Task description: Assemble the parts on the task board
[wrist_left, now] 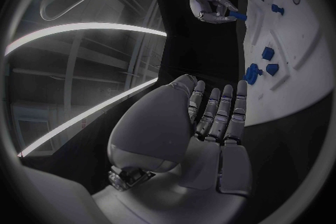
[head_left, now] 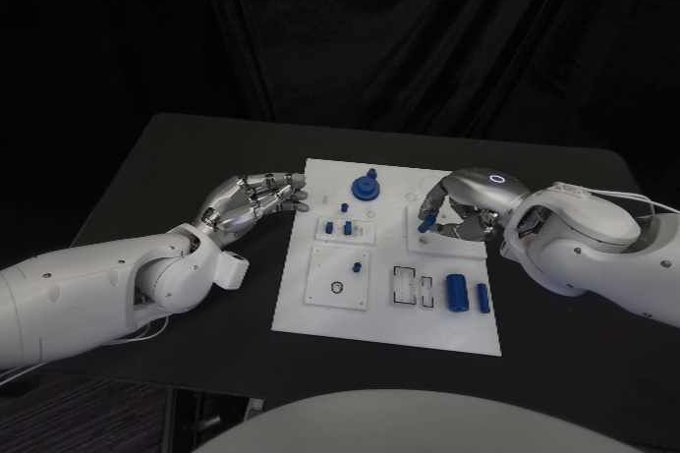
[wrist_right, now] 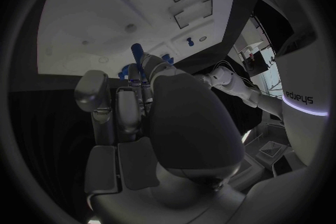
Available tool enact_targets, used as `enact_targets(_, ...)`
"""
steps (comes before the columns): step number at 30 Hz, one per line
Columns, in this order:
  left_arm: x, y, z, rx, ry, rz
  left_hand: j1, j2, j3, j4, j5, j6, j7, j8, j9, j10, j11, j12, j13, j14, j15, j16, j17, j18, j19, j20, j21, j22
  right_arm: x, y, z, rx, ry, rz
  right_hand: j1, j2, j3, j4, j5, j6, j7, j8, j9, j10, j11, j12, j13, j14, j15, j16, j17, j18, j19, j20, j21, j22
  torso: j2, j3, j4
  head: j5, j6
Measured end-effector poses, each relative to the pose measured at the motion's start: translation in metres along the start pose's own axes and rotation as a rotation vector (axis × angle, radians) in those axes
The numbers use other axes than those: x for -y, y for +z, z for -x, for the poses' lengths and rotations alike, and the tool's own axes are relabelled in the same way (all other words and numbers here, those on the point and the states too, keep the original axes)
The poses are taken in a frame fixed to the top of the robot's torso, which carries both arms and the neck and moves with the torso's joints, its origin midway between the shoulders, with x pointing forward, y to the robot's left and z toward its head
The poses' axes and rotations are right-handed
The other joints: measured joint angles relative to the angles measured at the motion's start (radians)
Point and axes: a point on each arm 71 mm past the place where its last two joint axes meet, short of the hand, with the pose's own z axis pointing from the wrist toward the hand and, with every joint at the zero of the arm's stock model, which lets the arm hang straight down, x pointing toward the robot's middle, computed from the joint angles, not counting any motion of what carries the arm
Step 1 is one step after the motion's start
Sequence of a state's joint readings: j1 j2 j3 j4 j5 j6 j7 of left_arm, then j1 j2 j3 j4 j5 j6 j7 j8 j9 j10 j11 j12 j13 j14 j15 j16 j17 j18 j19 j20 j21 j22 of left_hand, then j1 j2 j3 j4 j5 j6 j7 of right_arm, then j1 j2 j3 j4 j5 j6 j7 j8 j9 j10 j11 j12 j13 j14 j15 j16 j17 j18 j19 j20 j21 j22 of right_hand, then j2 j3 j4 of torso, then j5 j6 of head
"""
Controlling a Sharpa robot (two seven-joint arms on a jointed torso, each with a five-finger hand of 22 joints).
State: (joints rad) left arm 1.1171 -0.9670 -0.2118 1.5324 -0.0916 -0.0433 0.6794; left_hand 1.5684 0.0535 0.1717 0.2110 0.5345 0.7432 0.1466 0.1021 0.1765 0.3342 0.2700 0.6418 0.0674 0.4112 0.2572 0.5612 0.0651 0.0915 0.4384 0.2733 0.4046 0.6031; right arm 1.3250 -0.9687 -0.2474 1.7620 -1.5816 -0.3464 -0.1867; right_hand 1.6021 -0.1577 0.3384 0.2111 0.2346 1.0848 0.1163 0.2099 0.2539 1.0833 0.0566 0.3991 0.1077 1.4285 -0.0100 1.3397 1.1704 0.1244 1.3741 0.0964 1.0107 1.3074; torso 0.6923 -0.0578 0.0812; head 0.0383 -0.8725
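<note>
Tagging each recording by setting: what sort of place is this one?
Probably a robotics lab or test cell, not a home. A black table against dark curtains carries a white task board with small blue parts, worked by two robot hands, the right hand holding one part.

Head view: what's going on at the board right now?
The right hand pinches a small blue peg over the far right part of the white board. The left hand hovers at the board's left edge, holding nothing. A blue gear, two cylinders and a few small parts lie on the board.
</note>
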Motion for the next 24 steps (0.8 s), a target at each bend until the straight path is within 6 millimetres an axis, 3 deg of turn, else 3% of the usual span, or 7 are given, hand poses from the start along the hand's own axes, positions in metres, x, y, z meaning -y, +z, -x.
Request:
enact_targets(9,0.0,0.0,0.0,0.001,0.001,0.0,0.0,0.0,0.003,-0.003,0.004,0.0,0.0,0.004,0.0,0.0,0.0,0.0,0.0,0.0,0.0,0.0,0.0,0.0,0.0,0.0,0.0,0.001,-0.023,-0.005,0.02,0.032,-0.002,0.058,-0.022,-0.002,0.003,0.003,-0.012,0.009,-0.009,0.012,0.007,0.025,-0.006,-0.019,-0.003,0.007,-0.007,0.0,0.01,0.0,0.004,-0.004,0.017,0.0,-0.001,-0.0007,-0.0007,0.018,0.0)
enact_targets(11,0.0,0.001,0.0,0.001,0.001,0.0,-0.003,0.003,0.003,-0.003,0.004,-0.003,0.003,0.004,0.0,0.0,0.0,0.0,0.0,0.0,0.0,0.0,0.0,0.0,0.0,0.0,0.0,0.001,-0.03,-0.005,0.02,0.031,-0.005,0.077,-0.023,-0.002,0.003,0.003,-0.012,0.009,-0.009,0.012,0.007,0.028,-0.007,-0.023,-0.003,0.009,-0.009,0.0,0.016,-0.01,0.007,-0.007,0.023,0.0,-0.001,-0.0016,0.0001,0.023,0.0)
enact_targets(20,-0.002,0.0,0.0,0.001,0.0,0.003,-0.004,0.004,0.003,-0.003,0.004,-0.003,0.003,0.004,0.0,0.0,0.0,0.001,0.0,0.0,0.0,0.0,0.0,0.0,0.0,0.0,0.0,0.001,-0.085,0.004,0.004,-0.004,-0.059,0.24,-0.041,-0.004,0.003,0.003,-0.023,0.012,-0.013,0.012,0.007,0.044,-0.009,-0.039,-0.006,0.032,-0.018,0.032,0.066,-0.016,0.038,-0.013,0.104,0.0,0.001,-0.0032,0.0025,0.037,0.0)
enact_targets(22,-0.001,0.0,0.0,0.001,0.0,0.003,-0.004,0.004,0.003,-0.003,0.004,-0.003,0.003,0.004,-0.001,-0.004,0.004,0.004,0.0,0.0,0.0,0.0,0.0,0.0,0.0,0.0,0.0,0.001,-0.095,0.008,-0.002,-0.013,-0.072,0.271,-0.041,-0.004,0.003,0.003,-0.023,0.012,-0.013,0.012,0.007,0.046,-0.011,-0.04,-0.006,0.032,-0.018,0.037,0.072,-0.031,0.041,-0.016,0.11,0.0,0.001,-0.0029,0.0025,0.039,0.0)
enact_targets(24,-0.002,-0.001,0.0,0.002,-0.001,0.003,-0.004,0.004,0.003,-0.003,0.004,-0.003,0.003,0.004,-0.001,-0.004,0.004,0.004,0.0,0.0,0.0,0.0,0.0,0.0,0.0,0.0,0.0,0.001,-0.103,0.011,-0.007,-0.021,-0.08,0.295,-0.042,-0.006,0.003,0.003,-0.023,0.012,-0.013,0.012,0.007,0.048,-0.012,-0.042,-0.006,0.032,-0.018,0.037,0.073,-0.031,0.041,-0.016,0.111,0.0,0.002,-0.0024,0.0024,0.042,0.0)
